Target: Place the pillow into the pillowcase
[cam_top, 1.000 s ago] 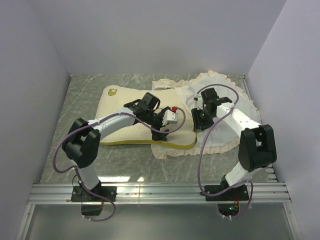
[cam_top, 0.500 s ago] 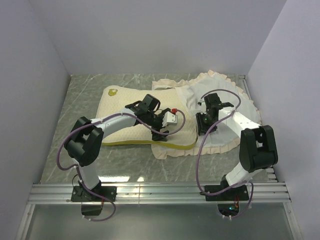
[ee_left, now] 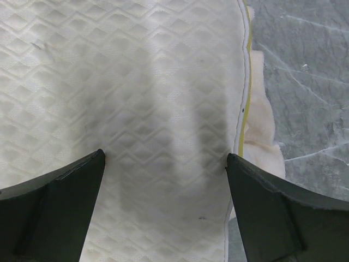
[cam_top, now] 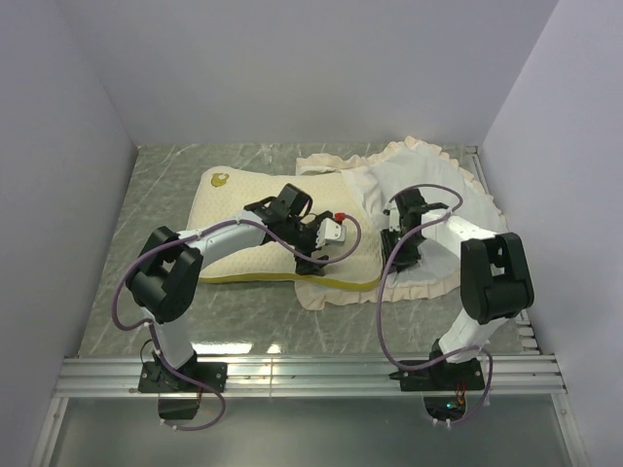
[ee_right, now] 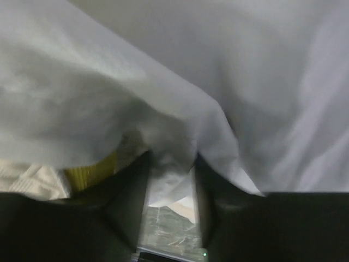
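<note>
The thick cream-yellow dimpled pillow (cam_top: 226,209) lies flat on the grey-green marbled table (cam_top: 165,185). Its right end rests on the ruffled lower edge of the limp white pillowcase with cream trim (cam_top: 433,173) and seems just inside the mouth, though most of its length is outside. The left gripper (cam_top: 310,245) hangs over the pillow's right part with its jaws spread wide and nothing between them. In its wrist view the dimpled face fills the gap, and the yellow edge band runs just beside one finger. The right gripper (cam_top: 394,255) sits low at the pillowcase's near edge, jaws drawn narrow on a bunched fold of white fabric, as far as the blurred wrist view allows. The weak spot, I judge, is that thin pinch: the slack cloth could slide out, or both layers could be caught together, which would shut the mouth. A push from the left could also drag the lower layer along, and then the ruffle would bunch or snag the pillow's corner.
</note>
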`<state>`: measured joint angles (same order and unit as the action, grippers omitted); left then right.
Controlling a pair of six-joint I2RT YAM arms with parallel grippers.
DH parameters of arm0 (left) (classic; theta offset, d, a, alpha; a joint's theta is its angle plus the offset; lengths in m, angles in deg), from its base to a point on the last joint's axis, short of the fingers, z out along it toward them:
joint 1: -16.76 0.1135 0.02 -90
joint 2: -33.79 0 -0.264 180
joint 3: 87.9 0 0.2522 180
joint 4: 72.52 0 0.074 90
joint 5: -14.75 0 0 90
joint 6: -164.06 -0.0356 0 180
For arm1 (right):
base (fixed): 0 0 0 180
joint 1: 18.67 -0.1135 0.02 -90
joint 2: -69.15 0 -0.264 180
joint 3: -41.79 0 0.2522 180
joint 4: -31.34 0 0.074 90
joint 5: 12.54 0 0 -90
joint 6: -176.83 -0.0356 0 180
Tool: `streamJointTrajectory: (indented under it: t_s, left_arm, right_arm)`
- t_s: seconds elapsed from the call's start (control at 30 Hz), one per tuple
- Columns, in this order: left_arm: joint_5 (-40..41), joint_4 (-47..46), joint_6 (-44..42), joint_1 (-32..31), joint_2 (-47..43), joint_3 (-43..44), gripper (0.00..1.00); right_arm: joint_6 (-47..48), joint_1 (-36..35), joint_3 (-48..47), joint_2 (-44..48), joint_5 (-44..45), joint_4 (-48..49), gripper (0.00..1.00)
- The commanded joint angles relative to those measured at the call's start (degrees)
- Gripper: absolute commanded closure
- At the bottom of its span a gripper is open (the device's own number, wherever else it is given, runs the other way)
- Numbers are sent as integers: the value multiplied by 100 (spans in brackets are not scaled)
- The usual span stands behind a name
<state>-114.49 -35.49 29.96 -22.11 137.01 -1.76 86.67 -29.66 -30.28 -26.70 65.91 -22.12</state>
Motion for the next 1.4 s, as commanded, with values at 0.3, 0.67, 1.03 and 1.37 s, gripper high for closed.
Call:
streamJointTrajectory:
  t_s: [0.3,0.67,1.03,1.37]
  left_arm:
    - [409,-666,-117,-349,189,-189,3]
    - [129,-841,1833,55,744,812,100]
    - [1126,-1598,3628,-110,655,1514,100]
    - [1138,-2212,4979,-261,1218,1665,100]
  right_arm:
    - [-63,8,-217,1121,-777,-248,100]
    - [464,9,47,1701,-1279,-678,100]
    - [737,-9,-190,2035,-2500,-1004,100]
    - [447,-114,-709,1772,-3318,-943,100]
